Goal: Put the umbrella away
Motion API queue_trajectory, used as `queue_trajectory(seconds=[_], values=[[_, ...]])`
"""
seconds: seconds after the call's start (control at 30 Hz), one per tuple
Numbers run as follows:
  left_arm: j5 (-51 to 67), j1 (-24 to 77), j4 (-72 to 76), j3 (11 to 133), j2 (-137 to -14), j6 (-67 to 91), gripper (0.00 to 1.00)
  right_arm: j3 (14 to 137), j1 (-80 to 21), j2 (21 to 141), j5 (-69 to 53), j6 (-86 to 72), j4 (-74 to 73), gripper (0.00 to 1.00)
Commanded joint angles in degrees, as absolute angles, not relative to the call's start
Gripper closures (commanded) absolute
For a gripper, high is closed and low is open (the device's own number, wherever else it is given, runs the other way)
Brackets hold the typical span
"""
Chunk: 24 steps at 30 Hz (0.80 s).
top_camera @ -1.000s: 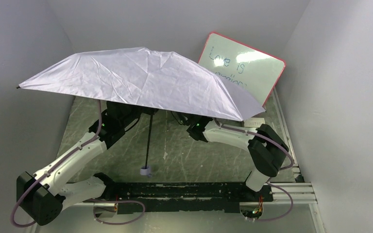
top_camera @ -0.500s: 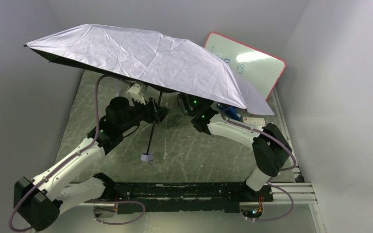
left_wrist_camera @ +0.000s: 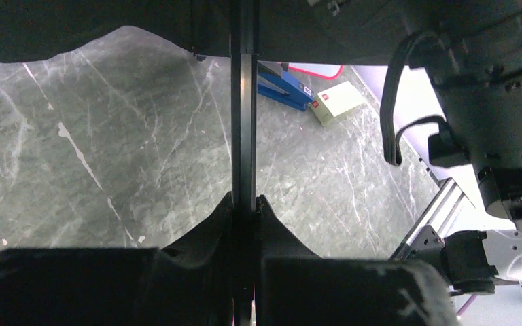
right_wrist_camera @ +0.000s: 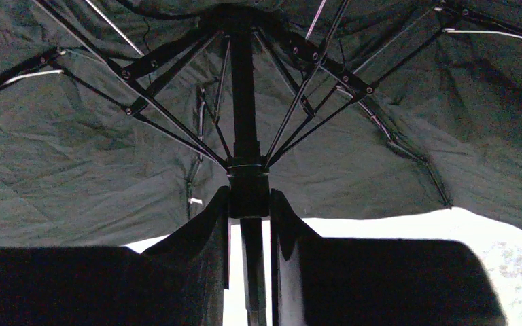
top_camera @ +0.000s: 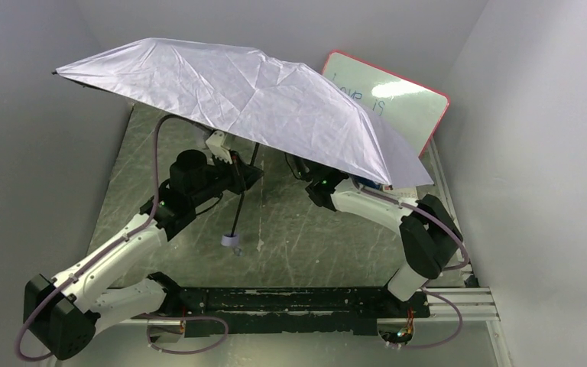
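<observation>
Overhead, both arms reach inward under the open umbrella (top_camera: 237, 92), which tilts above the dark marbled table (top_camera: 306, 245). A whiteboard (top_camera: 405, 103) leans against the grey walls (top_camera: 38, 191).

Left wrist view: the left gripper (left_wrist_camera: 245, 204) pinches the black shaft (left_wrist_camera: 244, 136).

Right wrist view: the right gripper (right_wrist_camera: 248, 200) clamps the runner (right_wrist_camera: 247, 178) beneath the ribs (right_wrist_camera: 170, 129).

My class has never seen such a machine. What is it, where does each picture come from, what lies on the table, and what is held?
Two robot arms stand at the table's near edge. One picture looks down from above; the other two come from cameras on each wrist. The left gripper is shut on the open umbrella's shaft; the right gripper clasps it higher, where the ribs meet. On the table lie a small box and a blue item; a whiteboard leans behind.
</observation>
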<state>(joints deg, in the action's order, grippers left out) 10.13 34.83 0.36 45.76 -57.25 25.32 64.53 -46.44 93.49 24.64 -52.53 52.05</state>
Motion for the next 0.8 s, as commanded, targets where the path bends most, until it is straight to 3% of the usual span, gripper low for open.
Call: queue_trajectory(seconds=[0.0,0.33,0.6,0.63,0.77], values=[[5.3,34.7,0.6,50.6,-60.1,26.2,0.95,61.4,-46.3,89.3,22.9,-51.5,56.4,1.00],[2.2,34.7,3.2,57.9,-65.4,24.2,0.95,49.7,-55.5,87.6,22.7,-54.6,54.4,1.00],[2.2,34.7,3.2,55.9,-63.9,23.6,0.95,49.9,-55.5,87.2,26.8,-56.3,54.3,1.00],[2.5,34.7,2.8,55.8,-63.7,23.3,0.92,50.5,-55.5,87.1,27.8,-56.6,53.8,1.00],[4.0,34.7,0.2,55.3,-63.0,22.0,0.52,53.9,-54.4,86.7,31.2,-56.8,51.6,1.00]])
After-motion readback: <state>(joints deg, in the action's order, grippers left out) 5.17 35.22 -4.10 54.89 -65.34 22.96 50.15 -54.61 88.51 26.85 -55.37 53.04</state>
